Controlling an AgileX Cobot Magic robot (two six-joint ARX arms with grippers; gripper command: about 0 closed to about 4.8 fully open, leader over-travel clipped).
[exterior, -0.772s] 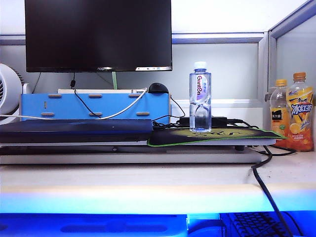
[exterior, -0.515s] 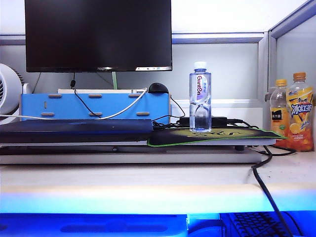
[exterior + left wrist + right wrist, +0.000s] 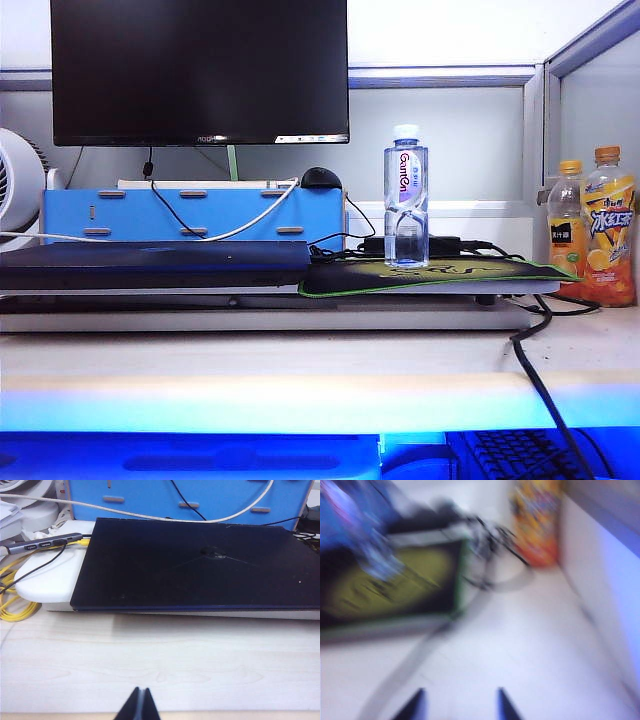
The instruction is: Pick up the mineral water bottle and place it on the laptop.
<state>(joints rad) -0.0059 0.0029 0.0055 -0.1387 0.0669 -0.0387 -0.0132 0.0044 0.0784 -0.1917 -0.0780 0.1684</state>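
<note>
On mouse pad [image 3: 430, 275], mineral water bottle [image 3: 405, 195] stands upright.

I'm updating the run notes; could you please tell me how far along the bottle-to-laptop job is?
Nothing looks done yet: the mineral water bottle stands upright on the mouse pad, beside the laptop. Neither pincer holds anything: the left pincer is shut above the desk before the laptop, the right pincer open above the desk near the pad. Grasping, lifting and placing remain.
</note>
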